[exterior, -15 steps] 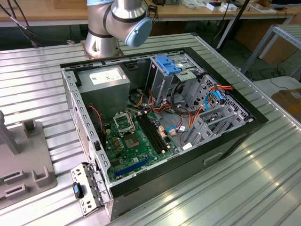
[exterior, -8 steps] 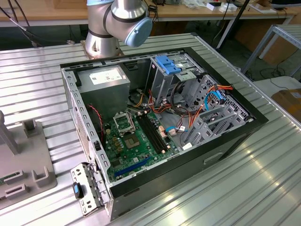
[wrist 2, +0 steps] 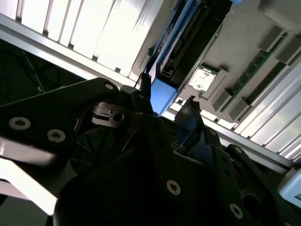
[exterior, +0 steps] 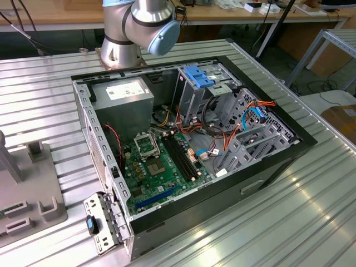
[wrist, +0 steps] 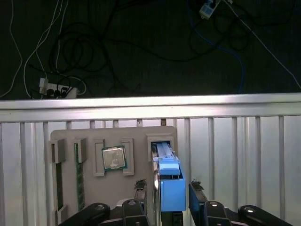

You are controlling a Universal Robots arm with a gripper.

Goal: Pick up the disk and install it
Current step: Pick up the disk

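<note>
Gripper: the gripper (wrist: 168,187) has its matte black, bolted fingers (wrist: 141,193) spread apart. One stands on each side of the disk, with a thin gap showing at either side, so nothing is clamped.
Disk: the disk (wrist: 170,165) stands on edge in a slot of the holder. Its smooth, boxy blue plastic carrier end points toward the gripper, and a pale metal edge runs behind it. In the second wrist view the blue end sits just between the fingertips.
Holder: the holder (wrist: 94,134) is a flat, dull grey slab with raised rectangular pockets.
Processor chip: the processor chip (wrist: 114,157) is square with a shiny metal lid and lies flat in a framed pocket just beside the disk's slot.
Memory sticks: the memory sticks (wrist: 79,181) are two long, thin green boards set on edge in narrow slots at the holder's far side from the disk.
Table: the table (wrist: 235,155) is ribbed, bright aluminium with parallel grooves, and the holder lies on it.
Floor: beyond the table edge are dark ground, tangled cables (wrist: 141,47) and a white power strip (wrist: 54,87).
Computer case: in the exterior view, the computer case (exterior: 222,194) is a black box lying open on the same ribbed surface. It holds a green motherboard (exterior: 161,167), a grey power supply box (exterior: 122,94) and a perforated metal drive cage (exterior: 245,139).
Arm: the arm (exterior: 136,28) has a rounded silver joint with a light blue cap and stands behind the case.
</note>
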